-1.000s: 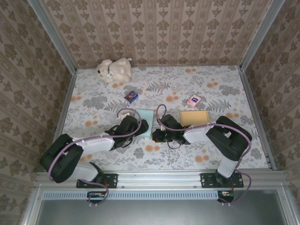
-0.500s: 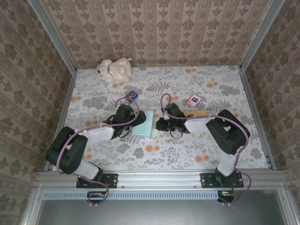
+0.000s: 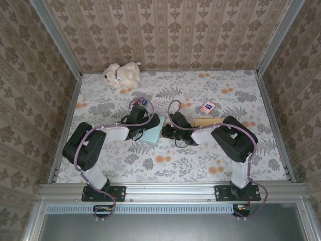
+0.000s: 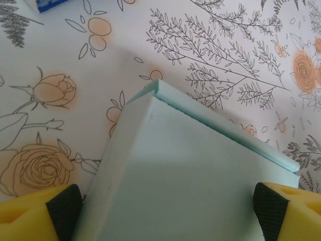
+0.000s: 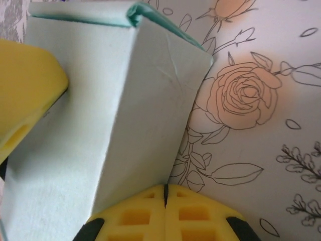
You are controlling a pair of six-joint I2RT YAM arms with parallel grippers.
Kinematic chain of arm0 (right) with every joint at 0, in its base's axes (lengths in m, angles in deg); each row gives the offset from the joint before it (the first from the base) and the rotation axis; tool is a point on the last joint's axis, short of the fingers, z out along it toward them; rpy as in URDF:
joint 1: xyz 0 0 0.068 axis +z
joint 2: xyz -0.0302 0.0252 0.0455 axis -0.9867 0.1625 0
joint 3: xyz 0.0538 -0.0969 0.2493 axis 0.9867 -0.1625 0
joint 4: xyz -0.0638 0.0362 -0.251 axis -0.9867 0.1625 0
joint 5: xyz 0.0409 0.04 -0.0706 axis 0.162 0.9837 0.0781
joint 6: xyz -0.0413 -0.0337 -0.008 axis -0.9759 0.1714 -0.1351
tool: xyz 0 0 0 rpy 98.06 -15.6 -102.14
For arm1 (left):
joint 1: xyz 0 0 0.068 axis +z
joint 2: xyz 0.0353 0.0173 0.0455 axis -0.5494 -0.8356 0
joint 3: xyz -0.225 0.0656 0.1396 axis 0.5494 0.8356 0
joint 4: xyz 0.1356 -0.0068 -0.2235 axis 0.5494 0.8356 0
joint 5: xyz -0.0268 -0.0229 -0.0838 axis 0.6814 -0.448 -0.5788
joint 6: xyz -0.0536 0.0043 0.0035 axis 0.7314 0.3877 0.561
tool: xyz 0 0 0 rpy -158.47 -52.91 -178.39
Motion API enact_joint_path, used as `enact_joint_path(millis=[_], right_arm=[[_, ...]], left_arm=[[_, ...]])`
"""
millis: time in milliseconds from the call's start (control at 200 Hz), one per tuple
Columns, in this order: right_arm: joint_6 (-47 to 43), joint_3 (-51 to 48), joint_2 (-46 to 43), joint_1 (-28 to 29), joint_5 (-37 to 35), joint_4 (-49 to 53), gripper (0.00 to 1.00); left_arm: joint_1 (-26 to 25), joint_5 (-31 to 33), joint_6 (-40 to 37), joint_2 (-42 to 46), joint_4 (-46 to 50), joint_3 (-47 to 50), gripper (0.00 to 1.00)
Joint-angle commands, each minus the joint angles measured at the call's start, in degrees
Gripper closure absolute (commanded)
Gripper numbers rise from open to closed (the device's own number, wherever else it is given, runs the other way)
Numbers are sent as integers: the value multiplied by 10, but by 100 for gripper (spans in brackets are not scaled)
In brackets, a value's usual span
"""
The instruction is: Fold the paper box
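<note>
Currently | paper box [image 3: 152,131]: centre of top view, on floral table [image 3: 210,160] | likely light, thin card that creases easily; best held by opposite side edges | left gripper [image 4: 165,213]: jaws spread wide astride it | right gripper [image 5: 164,206]: shut, tips at its side.

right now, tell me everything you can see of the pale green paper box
The paper box is pale mint-green card, matte and lightly creased. It is partly folded: two flat panels meet at a ridge, with a narrow flap along one edge. It lies on the floral table midway between the arms. The left pincer straddles it with a pad at each side edge; whether they squeeze it is unclear. The shut right pincer sits at one panel's near edge.
</note>
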Motion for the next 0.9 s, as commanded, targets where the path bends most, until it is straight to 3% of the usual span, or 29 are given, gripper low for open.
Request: enact_joint_path(millis=[0, 150, 300, 460, 610, 660, 785, 895], right_arm=[[23, -46, -21, 64, -18, -70, 100], [-9, -122, -87, 70, -126, -77, 95], [-102, -128, -159, 86, -239, 27, 88], [-213, -97, -218, 113, -325, 111, 67], [-291, -52, -234, 109, -328, 134, 58], [-322, -22, -227, 107, -318, 152, 47], [-386, 44, -198, 89, -242, 187, 47], [-389, 100, -160, 55, -149, 221, 47]], left_arm=[[-8, -54, -3, -13, 2, -36, 9], [35, -13, -5, 30, 61, -27, 9], [66, 21, 8, 123, 101, 17, 8], [66, 93, 31, 257, 203, 55, 5], [62, 127, 89, 394, 263, 127, 5], [57, 133, 116, 442, 264, 162, 5], [25, 141, 163, 527, 214, 250, 10], [-22, 168, 201, 533, 166, 285, 12]])
